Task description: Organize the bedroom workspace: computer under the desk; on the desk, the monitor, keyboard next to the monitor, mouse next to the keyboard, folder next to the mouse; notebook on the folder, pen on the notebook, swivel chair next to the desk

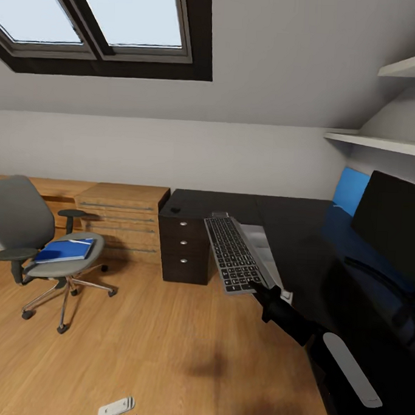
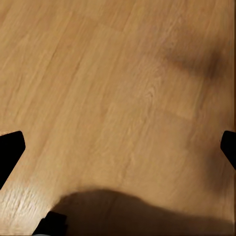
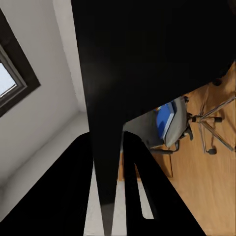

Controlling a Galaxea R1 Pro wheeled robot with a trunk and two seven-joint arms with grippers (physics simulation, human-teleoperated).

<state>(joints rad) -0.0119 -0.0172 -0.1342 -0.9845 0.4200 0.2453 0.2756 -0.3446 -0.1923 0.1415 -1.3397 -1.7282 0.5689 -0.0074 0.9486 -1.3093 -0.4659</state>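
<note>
Keyboard (image 1: 232,253): clamped at its near end by the right end effector (image 1: 259,289), raised and tilted at the bench (image 1: 291,236) edge. Left end effector (image 2: 118,147): fingers spread wide, empty, over floor. Folder (image 1: 65,249): on swivel chair (image 1: 41,247) seat. No legible writing.

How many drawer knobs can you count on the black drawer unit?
3: the knobs sit one above another on the black drawer unit, top, middle, bottom, left of the held keyboard. None seems hidden.

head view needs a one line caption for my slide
Right gripper carries the keyboard over the desk edge, monitor alongside, blue folder on the swivel chair.
</note>
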